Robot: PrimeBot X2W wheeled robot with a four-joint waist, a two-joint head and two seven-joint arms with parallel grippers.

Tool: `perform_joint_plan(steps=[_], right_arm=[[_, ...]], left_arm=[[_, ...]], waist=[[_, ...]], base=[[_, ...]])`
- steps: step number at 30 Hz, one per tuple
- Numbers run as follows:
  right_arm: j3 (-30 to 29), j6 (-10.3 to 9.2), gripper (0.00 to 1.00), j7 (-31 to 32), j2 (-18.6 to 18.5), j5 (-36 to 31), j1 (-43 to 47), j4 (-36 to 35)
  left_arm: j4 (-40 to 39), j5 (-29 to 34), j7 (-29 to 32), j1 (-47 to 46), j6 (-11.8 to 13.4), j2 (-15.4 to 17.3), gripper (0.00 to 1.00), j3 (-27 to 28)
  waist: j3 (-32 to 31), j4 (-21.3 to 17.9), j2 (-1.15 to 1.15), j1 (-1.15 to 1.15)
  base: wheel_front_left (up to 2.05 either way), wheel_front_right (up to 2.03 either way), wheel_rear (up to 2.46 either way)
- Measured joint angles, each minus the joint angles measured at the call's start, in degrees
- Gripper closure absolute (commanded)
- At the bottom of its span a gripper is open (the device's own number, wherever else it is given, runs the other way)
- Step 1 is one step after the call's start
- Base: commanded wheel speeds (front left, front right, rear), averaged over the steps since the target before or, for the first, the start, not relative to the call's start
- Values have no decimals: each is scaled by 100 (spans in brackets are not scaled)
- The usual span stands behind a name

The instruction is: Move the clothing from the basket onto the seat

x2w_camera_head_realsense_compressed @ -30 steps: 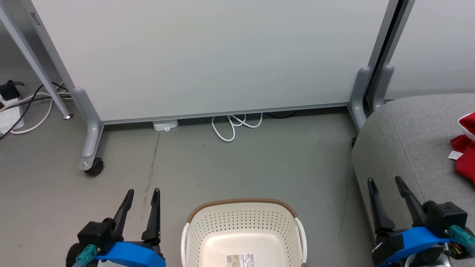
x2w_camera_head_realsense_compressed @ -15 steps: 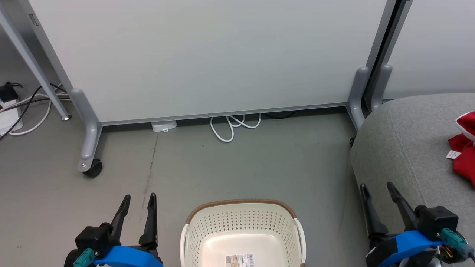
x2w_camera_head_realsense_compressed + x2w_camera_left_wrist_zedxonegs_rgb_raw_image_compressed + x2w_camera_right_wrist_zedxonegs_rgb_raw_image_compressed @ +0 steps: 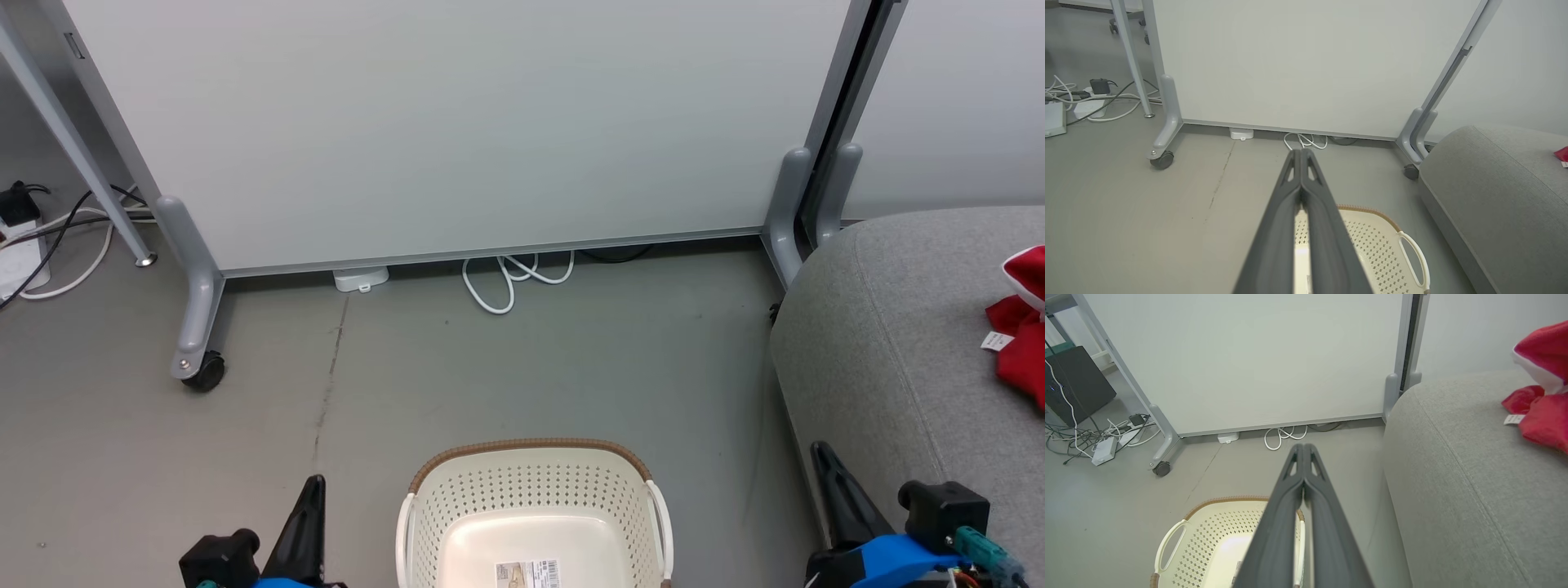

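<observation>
The cream basket (image 3: 532,480) stands on the floor at the bottom middle with only a label on its bottom; it also shows as the basket (image 3: 1392,245) and the basket (image 3: 1208,526). Red clothing (image 3: 1022,327) with white trim lies on the grey seat (image 3: 898,327) at the right edge, seen too as clothing (image 3: 1541,400) on the seat (image 3: 1453,465). My left gripper (image 3: 310,490) is low at the basket's left, shut, holding nothing; its fingers (image 3: 1301,204) are pressed together. My right gripper (image 3: 824,457) is shut and empty over the seat's front edge, its fingers (image 3: 1303,486) closed.
A white rolling partition (image 3: 457,122) on a castor (image 3: 204,374) closes off the back. A white cable loop (image 3: 510,282) lies at its foot. A power strip and cables (image 3: 33,237) lie at the far left. Grey floor (image 3: 531,367) lies between partition and basket.
Both grippers have shut from open and dropped lower toward the bottom edge of the head view. The basket, clothing and seat have stayed where they were.
</observation>
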Motion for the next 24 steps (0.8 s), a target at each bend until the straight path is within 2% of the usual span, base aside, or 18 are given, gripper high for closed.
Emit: perform_joint_plan(steps=[3,17,24], right_arm=[[-10,0,100,44,13,131,31,110],[-82,0,100,270,15,1730,1,110],[-114,0,100,355,14,2285,-16,110]], left_arm=[[76,-135,53,76,0,-20,100,12],[-122,-1504,458,35,0,-105,100,274],[-208,-2002,605,7,0,-126,100,400]], waist=[[1,-6,0,0],[9,-50,0,0],[13,-68,0,0]], base=[[0,0,0],[0,0,0],[0,0,0]])
